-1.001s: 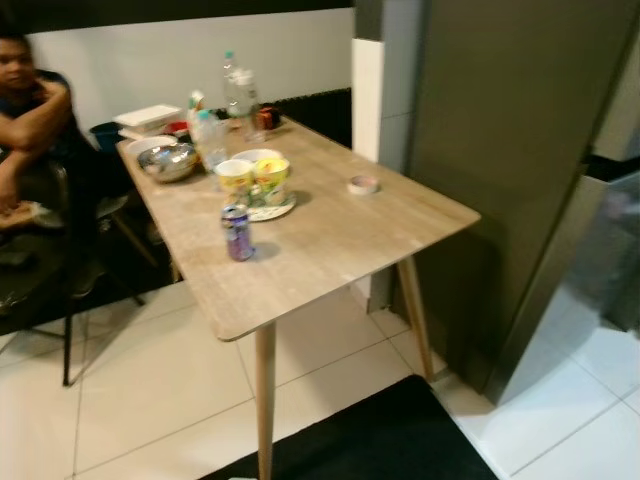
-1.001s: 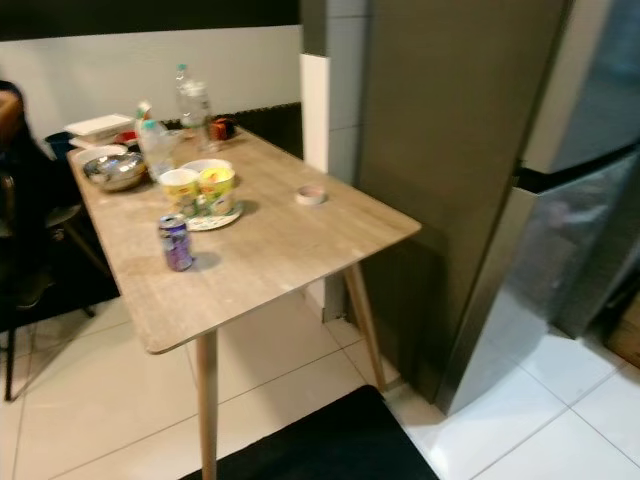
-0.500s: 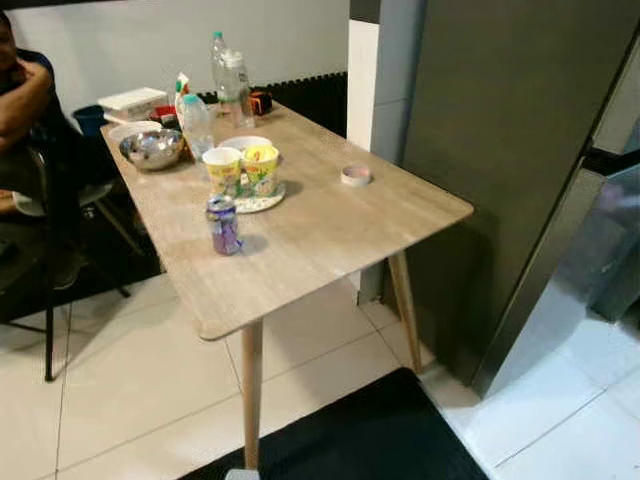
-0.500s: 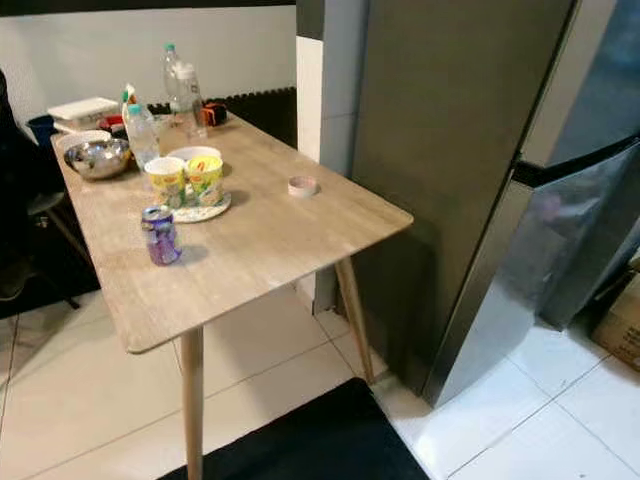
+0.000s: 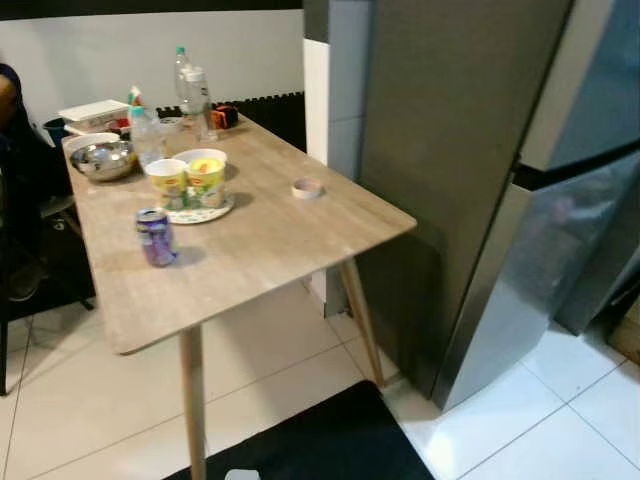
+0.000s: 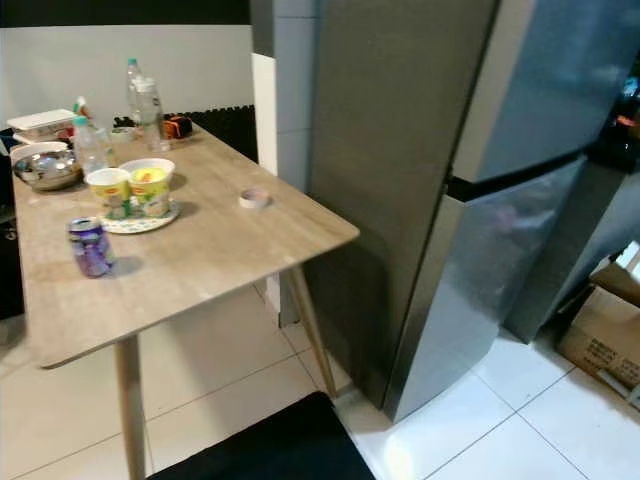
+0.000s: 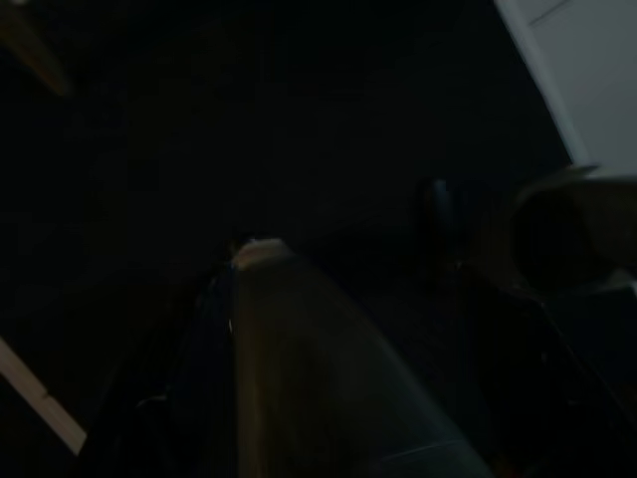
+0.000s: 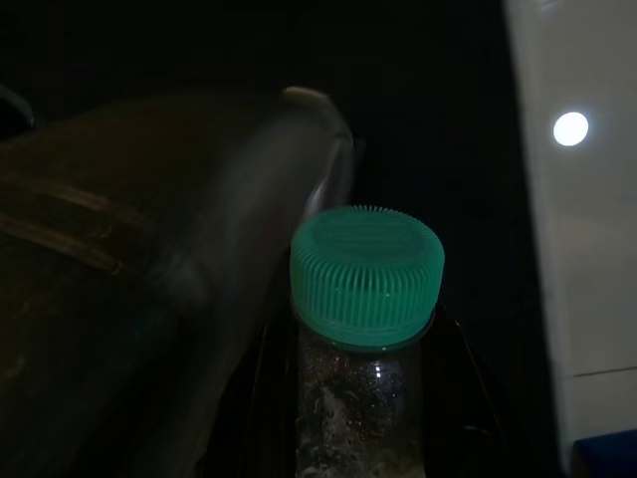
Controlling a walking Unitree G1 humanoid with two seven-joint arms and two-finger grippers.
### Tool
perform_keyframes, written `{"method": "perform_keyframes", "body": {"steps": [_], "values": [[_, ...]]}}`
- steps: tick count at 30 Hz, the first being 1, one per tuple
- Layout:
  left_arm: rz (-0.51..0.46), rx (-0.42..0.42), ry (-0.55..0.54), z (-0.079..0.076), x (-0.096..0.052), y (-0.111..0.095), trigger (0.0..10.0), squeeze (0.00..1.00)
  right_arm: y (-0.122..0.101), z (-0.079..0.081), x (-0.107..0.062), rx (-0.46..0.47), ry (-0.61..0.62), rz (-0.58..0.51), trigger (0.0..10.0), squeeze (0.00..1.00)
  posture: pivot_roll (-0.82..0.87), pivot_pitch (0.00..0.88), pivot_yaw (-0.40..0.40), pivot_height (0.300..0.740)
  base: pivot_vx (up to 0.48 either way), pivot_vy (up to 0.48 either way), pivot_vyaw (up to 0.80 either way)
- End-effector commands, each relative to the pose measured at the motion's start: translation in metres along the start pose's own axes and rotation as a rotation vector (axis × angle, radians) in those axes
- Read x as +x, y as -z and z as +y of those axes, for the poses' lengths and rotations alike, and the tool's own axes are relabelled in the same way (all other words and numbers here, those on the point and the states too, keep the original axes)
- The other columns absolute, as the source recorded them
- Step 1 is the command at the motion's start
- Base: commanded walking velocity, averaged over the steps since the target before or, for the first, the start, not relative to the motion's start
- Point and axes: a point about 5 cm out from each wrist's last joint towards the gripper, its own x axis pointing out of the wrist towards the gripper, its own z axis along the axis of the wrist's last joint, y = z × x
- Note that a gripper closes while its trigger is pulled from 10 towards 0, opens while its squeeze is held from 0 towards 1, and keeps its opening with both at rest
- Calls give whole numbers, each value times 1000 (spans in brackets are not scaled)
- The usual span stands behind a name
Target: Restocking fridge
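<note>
A tall steel fridge [image 6: 500, 240] stands to the right of the table, both doors closed, its dark grey side panel [image 6: 390, 150] facing the table. In the right wrist view, a clear bottle with a green ribbed cap [image 8: 366, 274] stands between the dark fingers [image 8: 179, 249] of my right gripper [image 8: 364, 398], which is shut on it. The left wrist view is very dark; my left gripper [image 7: 289, 339] is a dim shape there.
A wooden table [image 5: 270, 240] holds a purple can [image 5: 156, 237], two yellow cups [image 5: 188, 180] on a plate, a tape roll [image 5: 306, 188], a metal bowl [image 5: 102, 160] and water bottles [image 5: 190, 85]. A person [image 5: 10, 150] sits far left. A black mat [image 5: 310, 445] lies near; a cardboard box [image 6: 605, 335] sits right.
The whole picture has slid left as the camera turned right. More of the fridge is in view and the table sits further left. Nothing on the table has moved.
</note>
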Motion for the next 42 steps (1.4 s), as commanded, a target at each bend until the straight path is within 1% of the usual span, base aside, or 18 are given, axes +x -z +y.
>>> {"method": "perform_keyframes", "body": {"steps": [1,7,14,25,42], "values": [[-3,-6,-8,2,-1,0,10000,0,-3,0,0,6,3,-7,10000,0,-105,0,7,734,0,-420,0],[-3,-9,-7,2,-1,0,10000,0,-4,0,0,5,-12,-18,10000,0,-106,0,5,734,0,-419,0],[-1,-8,-4,1,0,1,10000,0,-4,0,0,7,-21,-22,10000,0,-107,0,4,734,0,-422,800],[-3,-4,-2,1,0,0,10000,0,-4,-4,-1,8,14,-19,10000,0,-106,0,4,734,0,-418,0],[-3,-6,-3,1,0,0,10000,0,-5,-3,0,13,10,-22,10000,0,-108,0,5,734,0,-420,0]]}}
